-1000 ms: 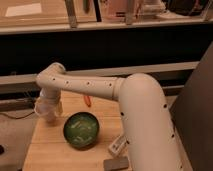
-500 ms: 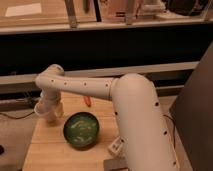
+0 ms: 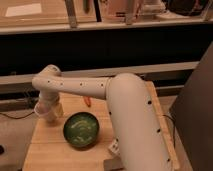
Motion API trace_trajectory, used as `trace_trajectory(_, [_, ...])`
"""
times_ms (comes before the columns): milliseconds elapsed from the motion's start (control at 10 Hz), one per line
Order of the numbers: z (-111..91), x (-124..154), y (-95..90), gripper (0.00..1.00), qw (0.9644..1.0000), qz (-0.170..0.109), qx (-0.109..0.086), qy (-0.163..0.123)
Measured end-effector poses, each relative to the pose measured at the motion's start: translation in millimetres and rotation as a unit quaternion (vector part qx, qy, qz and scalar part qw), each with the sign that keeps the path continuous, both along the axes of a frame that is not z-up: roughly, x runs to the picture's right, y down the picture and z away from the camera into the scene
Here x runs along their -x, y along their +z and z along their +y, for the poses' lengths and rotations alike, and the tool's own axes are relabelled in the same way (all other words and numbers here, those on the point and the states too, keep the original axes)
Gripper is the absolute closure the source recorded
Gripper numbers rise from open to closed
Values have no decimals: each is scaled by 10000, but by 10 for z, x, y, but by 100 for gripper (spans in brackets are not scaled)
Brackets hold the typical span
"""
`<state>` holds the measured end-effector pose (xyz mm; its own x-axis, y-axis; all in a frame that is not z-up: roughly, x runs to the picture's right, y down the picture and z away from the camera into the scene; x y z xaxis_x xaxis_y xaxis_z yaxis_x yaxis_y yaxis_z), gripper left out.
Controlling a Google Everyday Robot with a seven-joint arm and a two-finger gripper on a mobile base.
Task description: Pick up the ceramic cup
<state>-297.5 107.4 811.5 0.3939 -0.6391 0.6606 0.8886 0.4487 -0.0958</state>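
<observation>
The ceramic cup (image 3: 46, 113) is a small pale cup at the left edge of the wooden table (image 3: 50, 145), left of the green bowl. My gripper (image 3: 48, 106) hangs down from the white wrist right over the cup and hides its top. The cup stands on the table.
A wide dark green bowl (image 3: 81, 129) sits in the middle of the table. A small orange object (image 3: 87, 101) lies behind it. A white labelled bottle (image 3: 114, 147) lies by the arm's big link (image 3: 135, 120), which covers the table's right side. A dark counter runs behind.
The arm's big link has shifted slightly. The gripper and the cup stay at about the same spot at the table's left edge.
</observation>
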Motion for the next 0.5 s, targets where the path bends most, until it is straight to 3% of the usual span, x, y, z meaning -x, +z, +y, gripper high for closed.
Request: trace_trajectory(500, [10, 23, -2, 69, 9999, 77, -103, -65])
